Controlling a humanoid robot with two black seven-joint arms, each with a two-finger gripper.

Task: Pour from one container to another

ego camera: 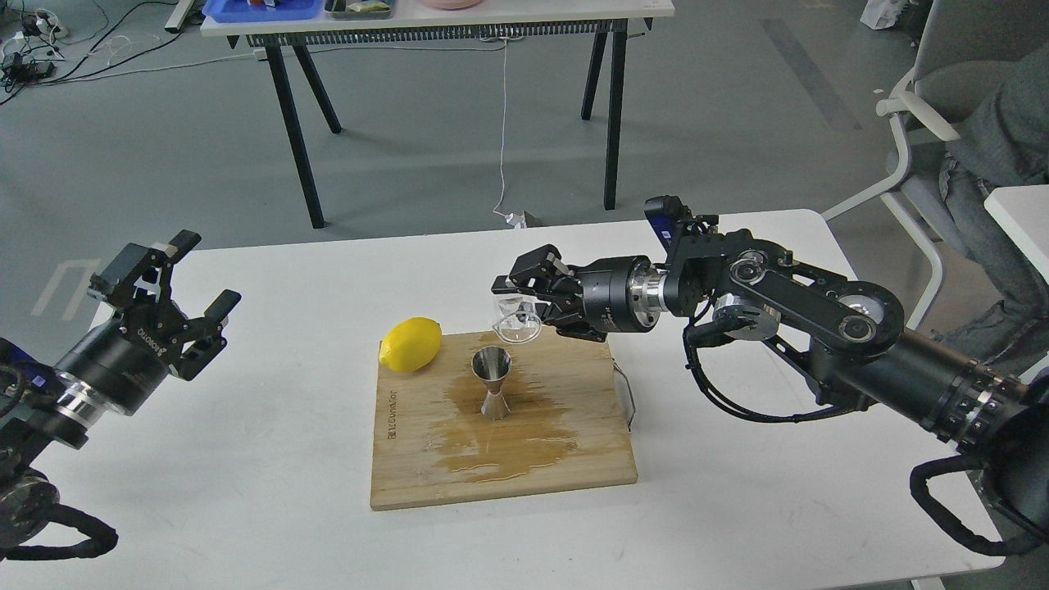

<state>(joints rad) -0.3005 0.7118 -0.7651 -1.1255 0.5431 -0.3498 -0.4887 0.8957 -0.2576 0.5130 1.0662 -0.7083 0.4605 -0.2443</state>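
My right gripper [524,305] is shut on the small clear glass cup [515,321], which hangs tipped over just above and slightly right of the steel jigger [492,382]. The jigger stands upright in the middle of a wet wooden cutting board [574,459]. A pool of liquid lies on the board around and in front of the jigger. Far off at the left edge of the table, my left gripper [172,283] stands open with nothing between its fingers.
A yellow lemon [410,344] rests on the board's back left corner. The board lies on a white table [270,459]. Behind stands another table on black legs [291,123]. A person sits on a chair [967,139] at the right.
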